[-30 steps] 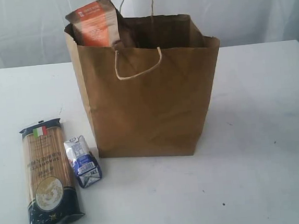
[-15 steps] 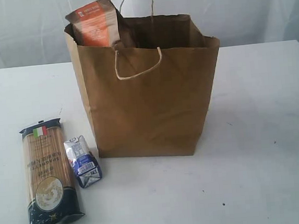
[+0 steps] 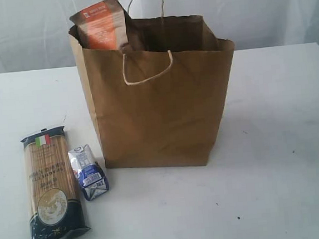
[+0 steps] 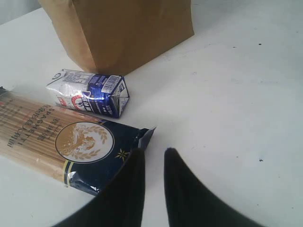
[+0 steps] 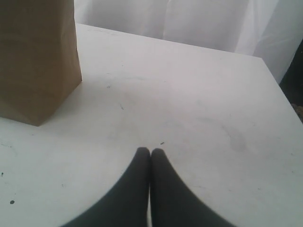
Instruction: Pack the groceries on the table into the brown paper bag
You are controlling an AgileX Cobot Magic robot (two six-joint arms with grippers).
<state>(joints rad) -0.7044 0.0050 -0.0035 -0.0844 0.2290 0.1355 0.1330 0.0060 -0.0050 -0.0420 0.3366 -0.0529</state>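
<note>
We hold our left gripper [image 4: 154, 152] slightly parted, empty, by the blue spaghetti packet [image 4: 71, 142]; our right gripper [image 5: 150, 151] is closed, empty

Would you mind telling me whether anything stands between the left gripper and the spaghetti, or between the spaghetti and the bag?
Nothing visible lies between the left gripper and the spaghetti. The carton lies on the table between the spaghetti and the bag, and a pouch sticks out of the bag's mouth at one corner.
</note>
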